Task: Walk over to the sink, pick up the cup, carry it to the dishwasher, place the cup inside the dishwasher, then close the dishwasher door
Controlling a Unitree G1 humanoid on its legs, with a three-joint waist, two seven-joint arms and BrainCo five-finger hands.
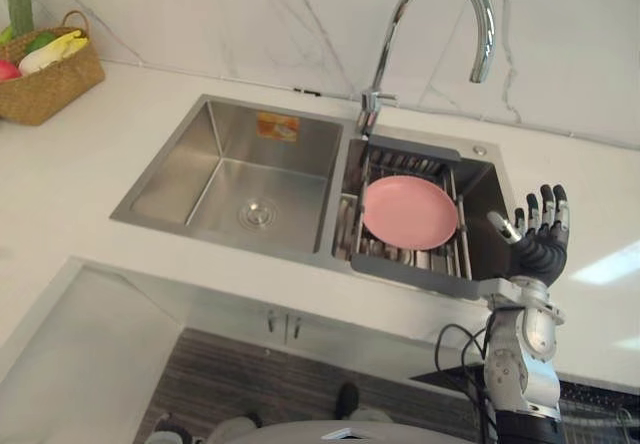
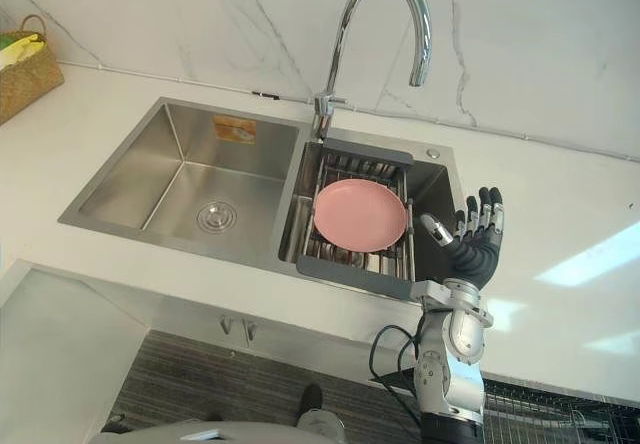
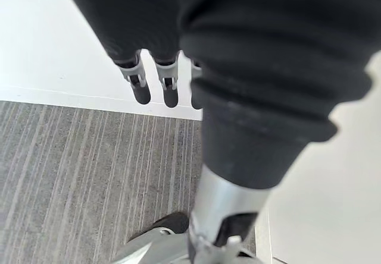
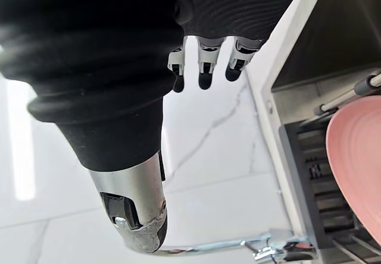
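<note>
R hand [image 1: 540, 254], fingers [image 1: 548, 209] straight, nr plate [image 1: 410, 212]

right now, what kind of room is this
Most likely a kitchen: a steel double sink with a tall faucet set in a white counter, a pink plate on a rack in its right basin, and a basket of produce by the wall.

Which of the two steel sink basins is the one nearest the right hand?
The smaller basin beside the right hand: it holds a wire rack with a round pink plate. The larger steel basin, farther left, has no rack.
</note>
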